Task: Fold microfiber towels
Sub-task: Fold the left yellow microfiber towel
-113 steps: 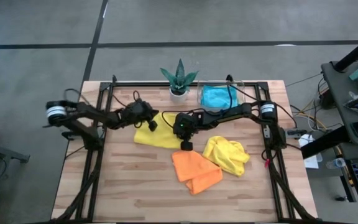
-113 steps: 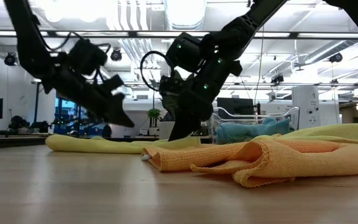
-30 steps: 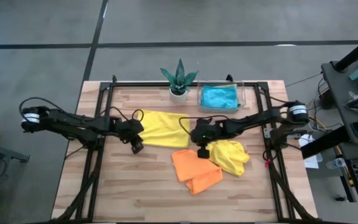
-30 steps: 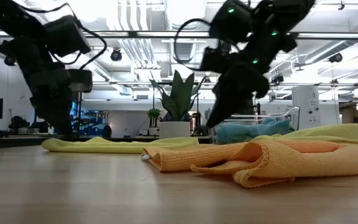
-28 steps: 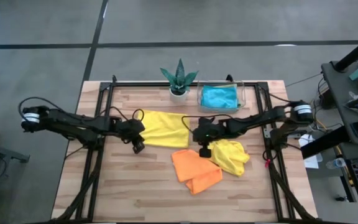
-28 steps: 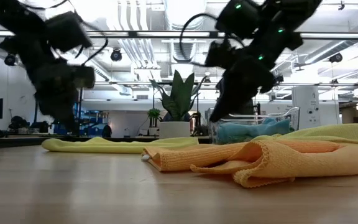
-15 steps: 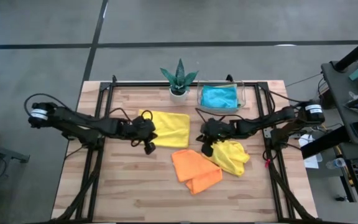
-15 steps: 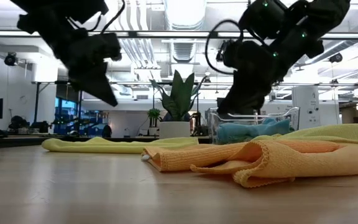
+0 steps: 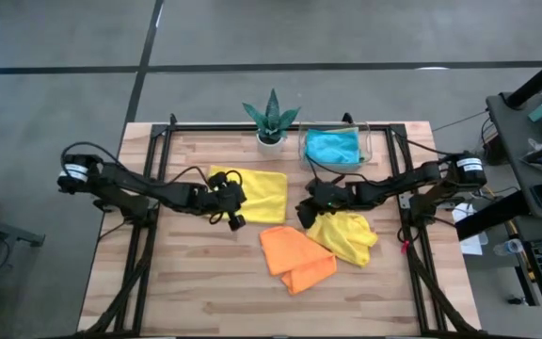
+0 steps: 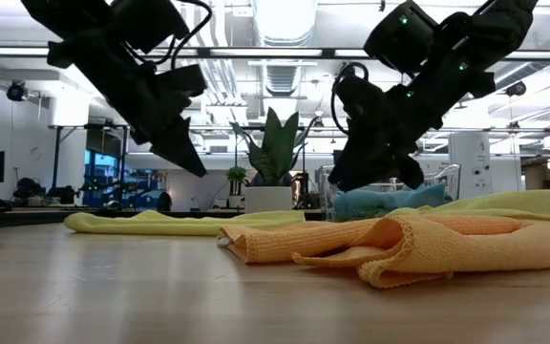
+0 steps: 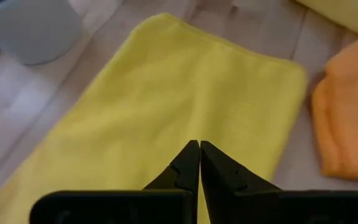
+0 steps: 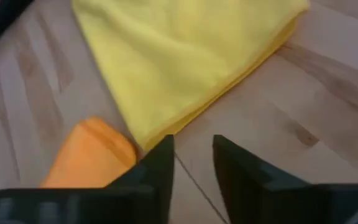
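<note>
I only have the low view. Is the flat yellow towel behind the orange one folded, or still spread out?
Observer: Folded. The high view shows the yellow towel as a neat rectangle in front of the potted plant.
Operator: Is either arm holding cloth?
Observer: No. In its wrist view the left gripper has its jaws shut on nothing, above that towel.
Operator: And the right?
Observer: The right gripper has its jaws slightly apart and empty, over bare table beside the folded edge.
Operator: What's left to fold?
Observer: The orange towel and a second yellow towel lie crumpled; a blue towel sits in the clear tray.
</note>
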Available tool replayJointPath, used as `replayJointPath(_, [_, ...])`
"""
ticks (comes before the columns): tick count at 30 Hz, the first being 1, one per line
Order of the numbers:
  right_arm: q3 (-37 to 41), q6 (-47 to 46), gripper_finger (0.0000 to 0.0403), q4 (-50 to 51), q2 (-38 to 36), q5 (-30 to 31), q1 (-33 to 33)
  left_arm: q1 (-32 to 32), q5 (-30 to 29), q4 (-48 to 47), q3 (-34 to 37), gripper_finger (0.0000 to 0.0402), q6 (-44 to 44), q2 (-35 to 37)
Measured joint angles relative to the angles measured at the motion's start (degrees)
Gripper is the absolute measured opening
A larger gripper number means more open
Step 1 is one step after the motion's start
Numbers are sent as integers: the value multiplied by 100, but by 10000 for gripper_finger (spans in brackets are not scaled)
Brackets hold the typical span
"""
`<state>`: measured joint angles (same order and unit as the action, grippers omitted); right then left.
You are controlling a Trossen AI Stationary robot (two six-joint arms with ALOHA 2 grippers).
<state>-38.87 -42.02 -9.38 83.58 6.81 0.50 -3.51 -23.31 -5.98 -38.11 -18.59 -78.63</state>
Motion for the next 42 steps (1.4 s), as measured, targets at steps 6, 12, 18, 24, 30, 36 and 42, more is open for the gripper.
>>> replayJointPath(6, [4,-568,194,-369,454,421,129,-4,-346,-731,21,0,101,272])
replayJointPath(12, [0,-847,256,-1210,1073,372,369,-11,-428,-1113,122,0,96,588])
replayJointPath(18, [-338,-903,284,-1252,1524,391,432,-17,-427,-1208,198,0,120,721])
replayJointPath(24, [-818,-896,286,-1283,1961,320,429,-17,-499,-1350,203,0,124,621])
replayJointPath(30, [-1309,-863,286,-1271,2334,66,432,-17,-732,-1433,219,0,99,525])
replayJointPath(36, [-1598,-894,252,-1208,2559,73,434,-26,-737,-1446,286,0,54,518])
replayJointPath(42, [-1659,-731,114,-1115,2538,34,442,-139,-716,-2177,447,0,-430,662])
